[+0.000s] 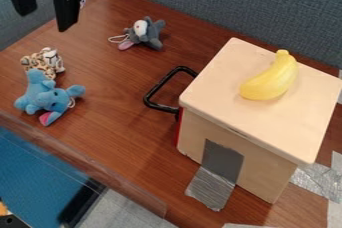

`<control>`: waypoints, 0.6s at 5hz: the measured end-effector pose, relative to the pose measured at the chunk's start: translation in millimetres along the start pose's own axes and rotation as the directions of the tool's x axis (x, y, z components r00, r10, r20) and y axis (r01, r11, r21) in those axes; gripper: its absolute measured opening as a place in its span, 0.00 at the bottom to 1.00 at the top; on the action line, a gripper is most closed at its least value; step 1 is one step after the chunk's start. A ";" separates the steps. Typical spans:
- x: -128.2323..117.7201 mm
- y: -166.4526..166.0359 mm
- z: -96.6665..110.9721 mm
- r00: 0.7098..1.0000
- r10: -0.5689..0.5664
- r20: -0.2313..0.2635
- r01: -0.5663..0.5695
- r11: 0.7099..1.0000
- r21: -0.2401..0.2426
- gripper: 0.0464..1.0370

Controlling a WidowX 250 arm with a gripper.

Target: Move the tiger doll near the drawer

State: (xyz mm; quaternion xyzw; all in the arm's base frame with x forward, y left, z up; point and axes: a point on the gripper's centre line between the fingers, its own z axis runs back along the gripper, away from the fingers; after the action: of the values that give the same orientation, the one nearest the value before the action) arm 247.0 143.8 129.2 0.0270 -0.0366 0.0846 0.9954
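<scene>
You are finding the blue doll (pixel 48 97) lying nearest, partly covering the tiger (pixel 37 64). The drawer is standing well apart, to the view's right. The tiger is lying on the worktop (pixel 120 127), camera-side of the raised hand (pixel 45 21), its long axis apparently running crosswise, its facing unclear. The hand is hanging released, fingers apart, grasping nothing.

Dolls sharing a table (pixel 120 132) with a drawer (pixel 214 87).
A banana (pixel 270 79) is lying atop the drawer at right; at left, an elephant (pixel 45 97) is sitting before the tiger (pixel 36 63), while a third doll (pixel 145 33) is resting farther back, left of the drawer.
</scene>
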 end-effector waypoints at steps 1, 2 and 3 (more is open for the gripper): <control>4.5 32.5 -17.5 0.993 0.113 -0.016 -0.113 0.993 0.021 0.96; 9.8 46.3 -43.1 0.985 0.163 -0.062 -0.160 0.985 0.062 0.96; 17.8 56.7 -60.9 0.980 0.179 -0.083 -0.170 0.980 0.104 0.96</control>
State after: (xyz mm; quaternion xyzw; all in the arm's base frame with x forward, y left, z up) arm 259.0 206.2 72.6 0.0679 0.0111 0.1745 0.9823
